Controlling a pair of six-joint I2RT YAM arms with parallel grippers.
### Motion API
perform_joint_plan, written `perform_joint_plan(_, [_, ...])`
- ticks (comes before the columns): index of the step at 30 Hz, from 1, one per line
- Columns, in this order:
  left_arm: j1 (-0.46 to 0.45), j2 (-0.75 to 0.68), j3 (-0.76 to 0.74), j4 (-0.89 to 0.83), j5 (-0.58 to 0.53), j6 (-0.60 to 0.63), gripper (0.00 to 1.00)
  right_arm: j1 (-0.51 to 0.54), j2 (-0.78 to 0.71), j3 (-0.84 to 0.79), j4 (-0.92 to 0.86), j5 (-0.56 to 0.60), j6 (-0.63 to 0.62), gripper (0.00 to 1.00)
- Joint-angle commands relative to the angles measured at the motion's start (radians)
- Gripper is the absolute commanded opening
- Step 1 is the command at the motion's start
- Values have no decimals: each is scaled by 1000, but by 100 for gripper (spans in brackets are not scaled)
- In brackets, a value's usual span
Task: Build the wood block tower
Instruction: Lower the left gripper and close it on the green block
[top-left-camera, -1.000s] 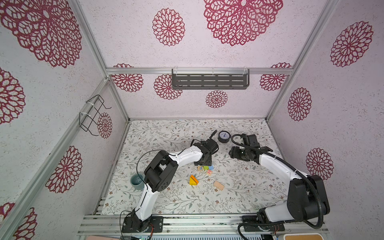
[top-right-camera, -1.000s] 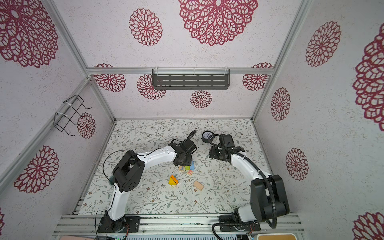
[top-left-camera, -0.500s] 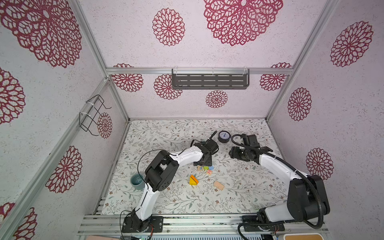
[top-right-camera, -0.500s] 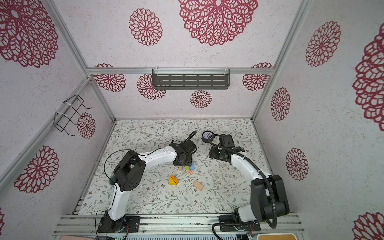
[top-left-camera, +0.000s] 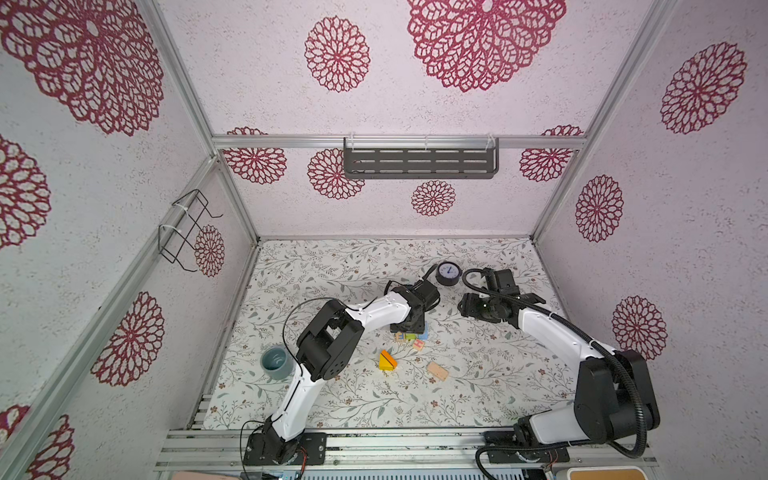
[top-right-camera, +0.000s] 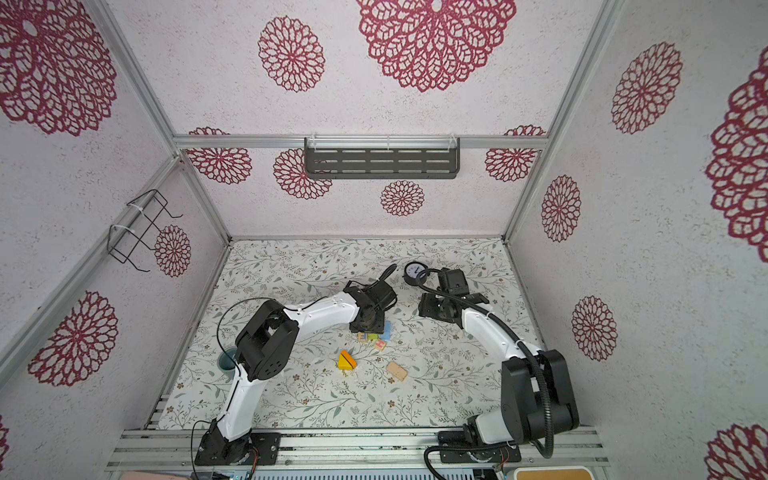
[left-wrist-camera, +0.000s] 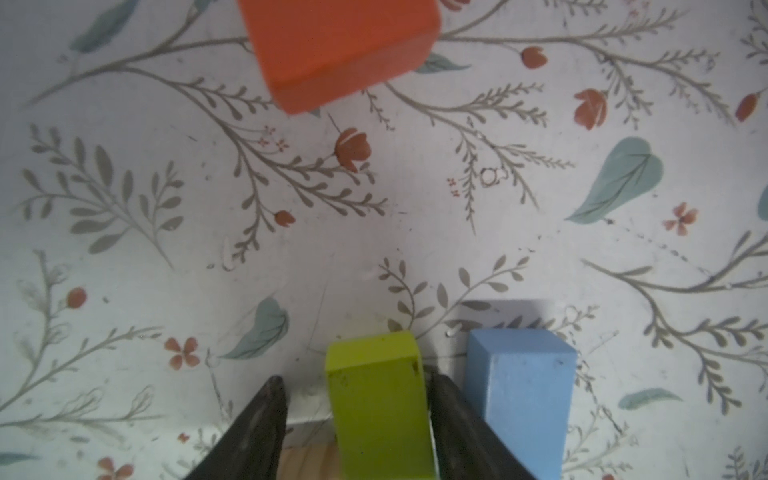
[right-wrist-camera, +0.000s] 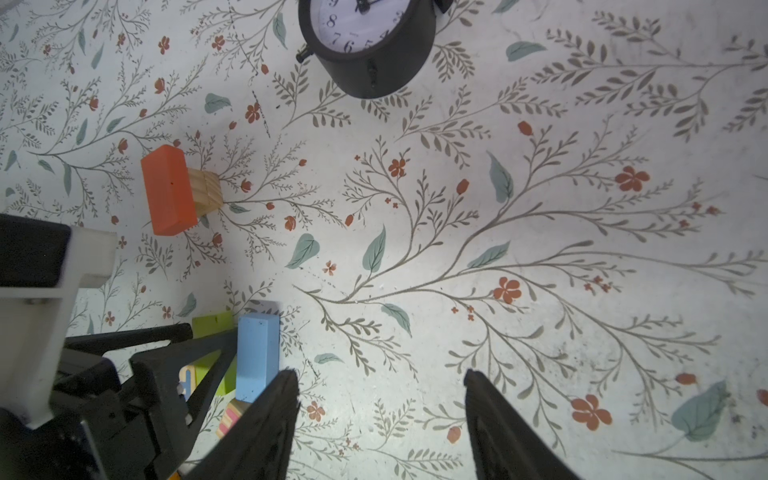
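My left gripper (left-wrist-camera: 357, 399) points down at the mat with the green block (left-wrist-camera: 378, 407) between its fingers. One finger touches the block and a gap shows at the other, so it is open. A blue block (left-wrist-camera: 519, 395) stands right beside it. The tower (right-wrist-camera: 178, 191) is an orange-red block (left-wrist-camera: 336, 45) lying on a wood cube (right-wrist-camera: 205, 193). A printed cube (top-left-camera: 418, 344), a yellow-and-orange wedge (top-left-camera: 387, 360) and a tan brick (top-left-camera: 437, 371) lie loose nearer the front. My right gripper (right-wrist-camera: 380, 386) hangs open over bare mat, beside the blue block (right-wrist-camera: 255, 353).
A round black clock (top-left-camera: 449, 274) stands at the back, close to the right wrist. A grey-blue cup (top-left-camera: 276, 362) sits by the left arm's elbow. A dark shelf (top-left-camera: 419, 163) and a wire rack (top-left-camera: 185, 230) hang on the walls.
The left gripper's jaws have narrowed around the green block. The left arm has barely shifted. The right arm has not moved.
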Motion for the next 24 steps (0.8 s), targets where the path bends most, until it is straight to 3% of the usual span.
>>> perform_joint_plan(1, [-8,-2,-2,-15,-20,-9,50,-5,-43,3,11,-8,11,67])
perform_joint_plan(6, [-8,-4,-3,-16,-21,-7,39,-5,-43,3,10,-10,10,67])
perform_joint_plan(14, [-8,-35,-1,-34,-39,5,37,-5,-39,0,12,-15,11,67])
perform_joint_plan(20, [7,-82,33,-135,-119,104,37,-5,-37,5,11,-23,8,67])
perform_joint_plan(24, [61,-185,-7,-131,-77,115,37,-6,-36,4,14,-26,9,67])
